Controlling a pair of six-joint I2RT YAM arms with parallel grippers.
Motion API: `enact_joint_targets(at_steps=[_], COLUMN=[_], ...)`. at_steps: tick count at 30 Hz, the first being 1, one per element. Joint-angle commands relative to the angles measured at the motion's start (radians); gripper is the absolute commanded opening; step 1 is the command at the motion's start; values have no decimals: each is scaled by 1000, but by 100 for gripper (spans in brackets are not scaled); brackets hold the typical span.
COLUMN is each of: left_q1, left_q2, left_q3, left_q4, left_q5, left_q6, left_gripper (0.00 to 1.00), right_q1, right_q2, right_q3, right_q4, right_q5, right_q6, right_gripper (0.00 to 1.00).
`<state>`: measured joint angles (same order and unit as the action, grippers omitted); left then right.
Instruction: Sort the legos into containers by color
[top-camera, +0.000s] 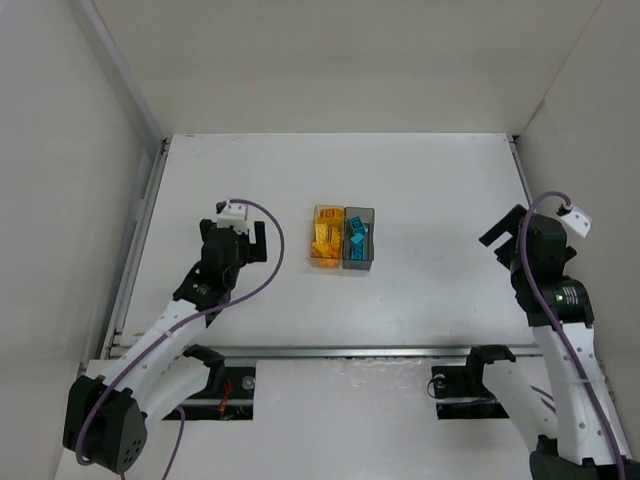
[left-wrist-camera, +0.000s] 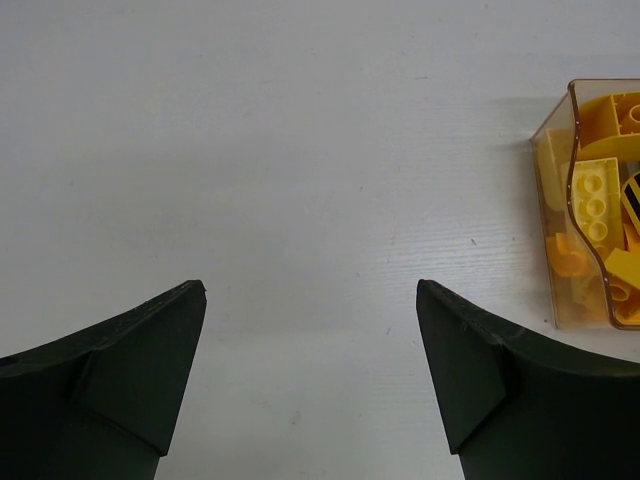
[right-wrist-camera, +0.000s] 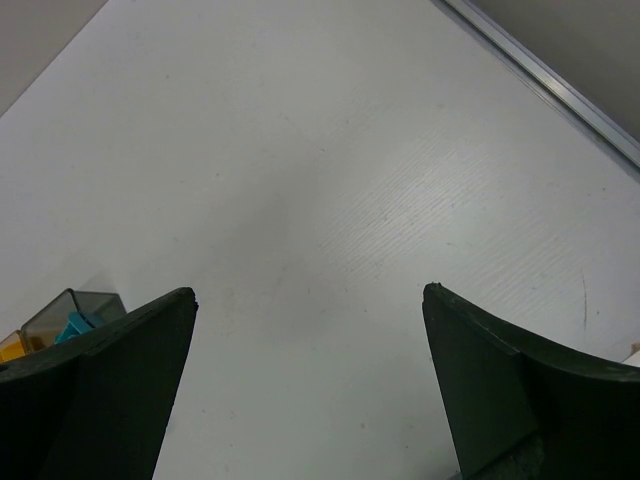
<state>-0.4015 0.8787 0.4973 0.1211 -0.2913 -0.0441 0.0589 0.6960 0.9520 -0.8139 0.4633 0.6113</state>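
A white table (top-camera: 430, 190) bears an amber bin (top-camera: 327, 266) touching a grey bin (top-camera: 359, 264).

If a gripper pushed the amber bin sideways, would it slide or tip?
Probably slide: the amber bin looks low and flat-bottomed on a smooth table. The grey bin sits tight beside it, so pushing that way likely moves both. Thin walls suggest lightness; the bricks add weight.

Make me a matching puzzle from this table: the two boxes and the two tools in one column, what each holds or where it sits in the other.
1. amber bin
2. grey bin
3. left tool
4. right tool

A. teal bricks inside
B. open, empty, farther from the bins
C. yellow and orange bricks inside
D. open, empty, nearer the bins

Pairs: 1-C, 2-A, 3-D, 4-B
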Motion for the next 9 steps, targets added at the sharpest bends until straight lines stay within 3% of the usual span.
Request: enact_joint_targets(at_steps=[1, 9], left_q1=[4, 4], left_q2=[-30, -40], left_q3=[-9, -19], left_q4=[11, 11], left_q5=[4, 14], left_q6=[-14, -23], left_gripper=[84, 87], right_q1=[-1, -1], right_q2=[-30, -96], right_q3=[14, -19], right_q4=[-21, 7], right_q5=[-5, -55], right_q6=[24, 24], right_gripper=[100, 100])
